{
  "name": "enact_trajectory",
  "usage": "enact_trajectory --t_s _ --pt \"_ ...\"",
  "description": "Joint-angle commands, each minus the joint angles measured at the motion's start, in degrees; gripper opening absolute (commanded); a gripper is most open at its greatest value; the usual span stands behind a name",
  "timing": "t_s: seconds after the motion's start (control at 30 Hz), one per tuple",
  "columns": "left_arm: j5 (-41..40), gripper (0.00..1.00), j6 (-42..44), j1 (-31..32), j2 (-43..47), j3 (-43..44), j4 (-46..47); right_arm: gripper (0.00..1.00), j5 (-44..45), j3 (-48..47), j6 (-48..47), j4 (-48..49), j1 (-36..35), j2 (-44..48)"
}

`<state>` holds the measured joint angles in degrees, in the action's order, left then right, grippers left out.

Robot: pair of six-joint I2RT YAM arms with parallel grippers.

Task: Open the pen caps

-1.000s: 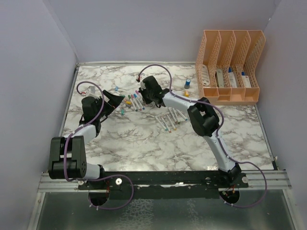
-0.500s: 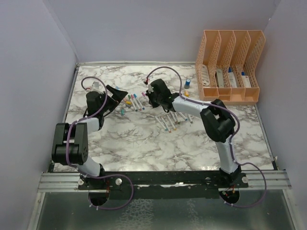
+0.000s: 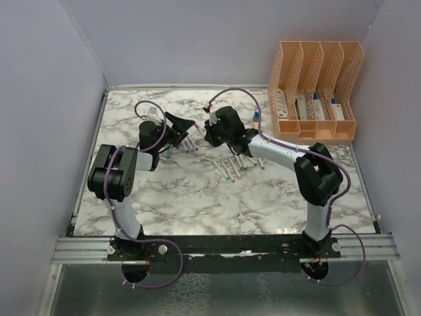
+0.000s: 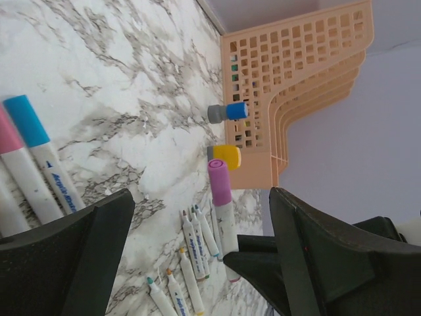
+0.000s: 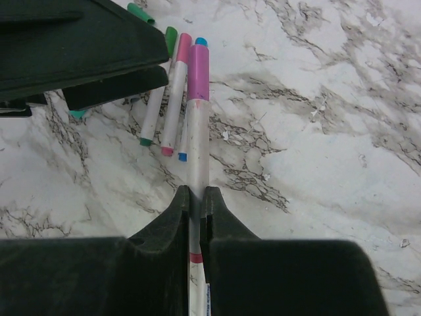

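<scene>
Left claw (image 4: 200, 201) now sits near back-centre of the surface (image 3: 197, 191) instead of a little further left, jaws spread wide and aimed at the right claw (image 5: 195, 195). Right claw is pinched narrow on the white barrel of a pen (image 5: 197, 141), over the loose capped pens (image 3: 185, 139) at back-centre. Its purple cap (image 4: 219, 183) points into the left claw's gap, not gripped and not off yet. Looks like setup for the pull: left closes on the cap next.

A peach lattice plastic file organiser (image 3: 314, 131) stands at the far right of the white, grey-veined marble tabletop (image 3: 197, 197) (slot contents too small to tell). Just left of it lie a small grey-ended blue cylinder (image 3: 257, 114) and a small yellow block (image 3: 256, 128), near each other but apart.
</scene>
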<state>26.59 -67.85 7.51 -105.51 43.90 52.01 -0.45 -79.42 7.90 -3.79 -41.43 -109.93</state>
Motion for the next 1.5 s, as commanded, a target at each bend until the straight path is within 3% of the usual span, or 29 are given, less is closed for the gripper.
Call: enact_trajectory --t_s 0.0,0.2,0.43,0.7,0.83,1.0,1.07,1.13,1.17,1.23,1.27,1.37,1.47 --pt "1.1 0.84 -3.6 1.6 -2.1 1.9 7.6 0.01 -2.9 0.7 0.9 1.6 -0.9 2.5" --pt "0.8 0.72 -4.7 2.4 -3.6 2.4 9.4 0.01 -3.9 0.7 0.8 2.0 -1.3 2.9" --pt "1.4 0.45 -6.3 2.6 -4.9 2.4 12.4 0.01 -4.6 0.4 0.5 2.0 -1.6 3.2" --pt "1.9 0.42 -6.5 2.8 -5.4 2.1 13.4 0.01 -5.1 0.4 0.1 2.3 -1.6 3.4" --pt "2.2 0.36 -6.5 2.8 -5.5 2.2 13.5 0.01 -5.4 0.2 -0.2 2.2 -1.7 3.4" --pt "2.4 0.19 -6.5 2.8 -5.5 2.2 13.7 0.01 -5.0 0.4 -0.3 2.1 -1.7 3.6" --pt "2.5 0.03 -6.5 2.8 -5.4 2.0 13.9 0.01 -4.7 0.5 -0.3 2.1 -1.7 3.7" --pt "2.7 0.0 -6.5 2.8 -5.3 1.9 14.0 0.02 -4.2 0.3 -0.3 2.1 -1.7 3.7" --pt "2.8 0.0 -6.5 2.8 -5.1 1.8 14.0 0.08 -4.0 0.0 -0.3 1.8 -1.7 3.7" --pt "2.9 0.0 -6.3 3.0 -4.6 1.3 14.0 0.34 -3.6 -0.8 -0.2 0.8 -1.7 3.2" --pt "2.9 0.0 -6.3 3.1 -4.4 1.2 14.0 0.41 -3.5 -1.0 -0.3 0.5 -1.7 2.9" --pt "3.0 0.0 -6.1 3.5 -3.4 0.7 14.0 0.5 -3.3 -1.6 -0.4 0.2 -1.7 2.4" --pt "2.9 0.0 -5.9 4.1 -2.3 0.3 13.9 0.53 -3.1 -2.6 -0.4 -0.6 -1.7 1.4"
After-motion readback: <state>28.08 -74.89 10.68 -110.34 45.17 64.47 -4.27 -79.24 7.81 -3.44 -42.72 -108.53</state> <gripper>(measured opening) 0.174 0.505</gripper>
